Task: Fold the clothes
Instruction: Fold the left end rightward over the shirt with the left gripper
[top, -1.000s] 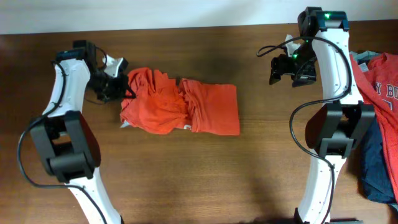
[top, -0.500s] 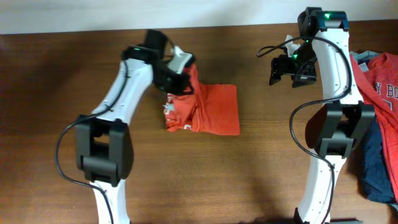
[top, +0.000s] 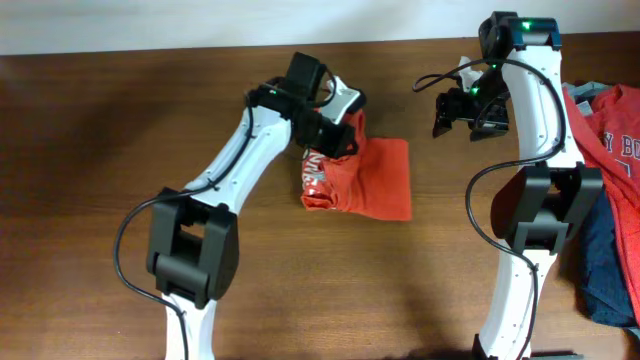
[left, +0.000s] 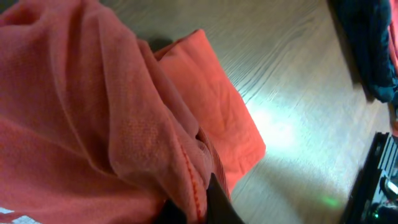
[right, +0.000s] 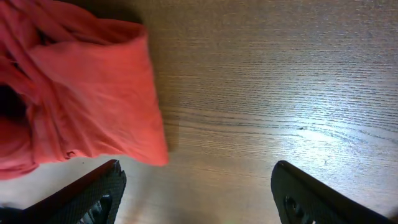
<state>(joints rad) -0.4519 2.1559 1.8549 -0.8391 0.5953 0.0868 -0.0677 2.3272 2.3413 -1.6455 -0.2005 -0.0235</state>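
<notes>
The left gripper (top: 335, 132) pinched the orange T-shirt (top: 378, 182) near the desk's (top: 100, 150) middle; the right gripper (right: 199, 190) hung wide

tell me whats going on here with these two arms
The left gripper is over the orange-red T-shirt, with a bunch of its cloth gathered at the jaws; whether they are clamped is unclear. The shirt lies partly folded. The right gripper hangs open, apart, holding nothing. More garments lie at the right edge.
</notes>
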